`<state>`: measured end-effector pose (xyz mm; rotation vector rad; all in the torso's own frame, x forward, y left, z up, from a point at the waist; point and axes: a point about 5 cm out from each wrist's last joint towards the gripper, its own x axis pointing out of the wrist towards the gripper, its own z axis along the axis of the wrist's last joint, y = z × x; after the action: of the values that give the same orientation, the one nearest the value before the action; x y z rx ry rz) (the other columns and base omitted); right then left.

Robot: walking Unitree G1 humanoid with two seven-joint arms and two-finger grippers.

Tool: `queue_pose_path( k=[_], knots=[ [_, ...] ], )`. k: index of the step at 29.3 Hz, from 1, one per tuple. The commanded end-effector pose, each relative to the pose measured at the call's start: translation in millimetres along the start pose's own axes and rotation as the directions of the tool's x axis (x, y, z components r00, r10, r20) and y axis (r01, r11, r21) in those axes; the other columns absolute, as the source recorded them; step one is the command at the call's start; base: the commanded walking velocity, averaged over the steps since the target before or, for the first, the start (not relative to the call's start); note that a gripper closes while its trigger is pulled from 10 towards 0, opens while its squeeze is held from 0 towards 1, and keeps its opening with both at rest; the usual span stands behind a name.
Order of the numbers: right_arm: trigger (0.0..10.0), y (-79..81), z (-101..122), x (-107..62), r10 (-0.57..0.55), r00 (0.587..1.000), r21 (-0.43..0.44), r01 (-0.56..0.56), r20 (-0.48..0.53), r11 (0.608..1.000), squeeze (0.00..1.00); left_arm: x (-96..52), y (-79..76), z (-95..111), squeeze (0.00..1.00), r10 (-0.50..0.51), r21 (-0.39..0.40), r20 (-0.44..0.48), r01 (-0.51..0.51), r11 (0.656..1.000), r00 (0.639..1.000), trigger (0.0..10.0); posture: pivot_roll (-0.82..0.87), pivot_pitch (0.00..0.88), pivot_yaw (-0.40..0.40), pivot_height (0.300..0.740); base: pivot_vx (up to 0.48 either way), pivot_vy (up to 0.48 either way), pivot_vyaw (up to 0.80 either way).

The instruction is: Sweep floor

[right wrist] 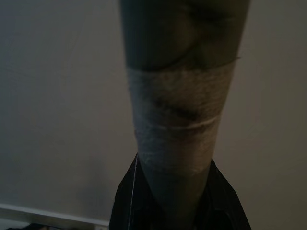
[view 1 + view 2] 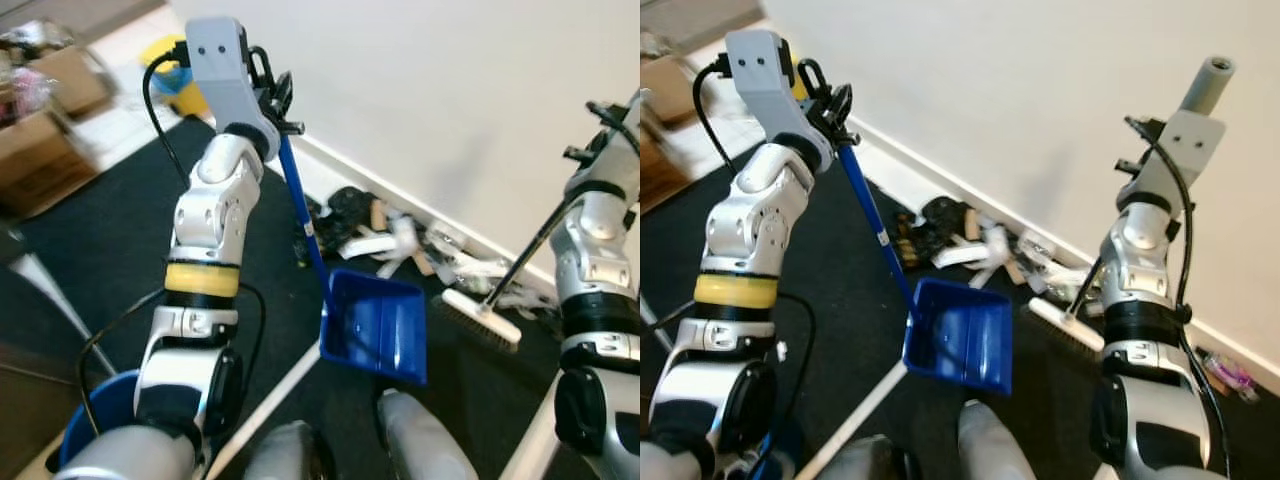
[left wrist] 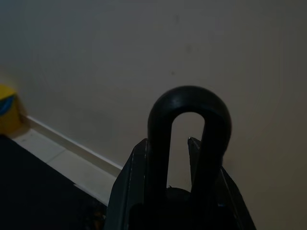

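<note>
A blue dustpan (image 2: pixel 375 325) hangs on a long blue handle (image 2: pixel 300 200) just above the dark carpet. My left gripper (image 2: pixel 275 100) is raised high and shut on the handle's top, where a black hanging loop (image 3: pixel 189 120) sticks out past the fingers (image 3: pixel 136 182). My right gripper (image 2: pixel 1160 135) is shut on a grey broom handle (image 1: pixel 180 120). The broom's white head (image 2: pixel 482 318) rests on the carpet right of the dustpan. A pile of rubbish (image 2: pixel 970 235), dark and white scraps, lies along the baseboard beyond both tools.
A white wall with a baseboard (image 2: pixel 890 165) runs diagonally ahead. Cardboard boxes (image 2: pixel 45 140) and a yellow object (image 2: pixel 170 65) stand at the far left. A blue bucket (image 2: pixel 95 410) sits by my left side. A white strip (image 2: pixel 270 400) crosses the carpet. A pink wrapper (image 2: pixel 1230 372) lies at the right.
</note>
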<state>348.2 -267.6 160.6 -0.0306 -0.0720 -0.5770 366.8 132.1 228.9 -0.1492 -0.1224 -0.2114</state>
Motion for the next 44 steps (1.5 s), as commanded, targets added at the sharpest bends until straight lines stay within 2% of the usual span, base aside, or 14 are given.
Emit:
queue_pose_path(
  k=[1,34,39,42,44],
  knots=[
    [10.0,1.8,7,0.5,0.005,1.000,0.010,-0.005,0.028,1.000,0.00,-0.1,1.5,3,0.00,0.003,0.024,0.022,-0.004,1.000,1.000,10.0,-0.06,0.036,0.058,0.740,0.000,0.000,-0.80],
    [10.0,3.2,6,-0.4,0.011,1.000,0.010,-0.011,0.025,1.000,0.00,-1.1,3.5,-3,0.00,0.016,0.034,0.014,-0.016,0.999,1.000,10.0,-0.06,0.037,0.058,0.740,0.000,0.000,-0.80],
    [10.0,7.5,4,-1.6,0.030,0.999,0.011,-0.030,0.020,0.999,0.00,-2.8,9.3,-10,0.00,0.041,0.054,-0.006,-0.041,0.998,0.999,10.0,-0.06,0.035,0.058,0.740,0.000,0.000,-0.78],
    [10.0,14.0,1,-4.3,0.070,0.997,0.015,-0.070,0.016,0.997,0.00,-7.1,17.9,-20,0.00,0.074,0.081,-0.027,-0.072,0.994,0.997,10.0,-0.06,0.032,0.061,0.740,0.000,0.000,0.00],
    [10.0,23.9,-6,-8.8,0.123,0.992,0.004,-0.123,-0.009,0.992,0.00,-13.5,29.1,-29,0.00,0.119,0.094,-0.044,-0.115,0.989,0.992,10.0,-0.06,0.032,0.059,0.740,0.000,0.000,0.00]
  ],
)
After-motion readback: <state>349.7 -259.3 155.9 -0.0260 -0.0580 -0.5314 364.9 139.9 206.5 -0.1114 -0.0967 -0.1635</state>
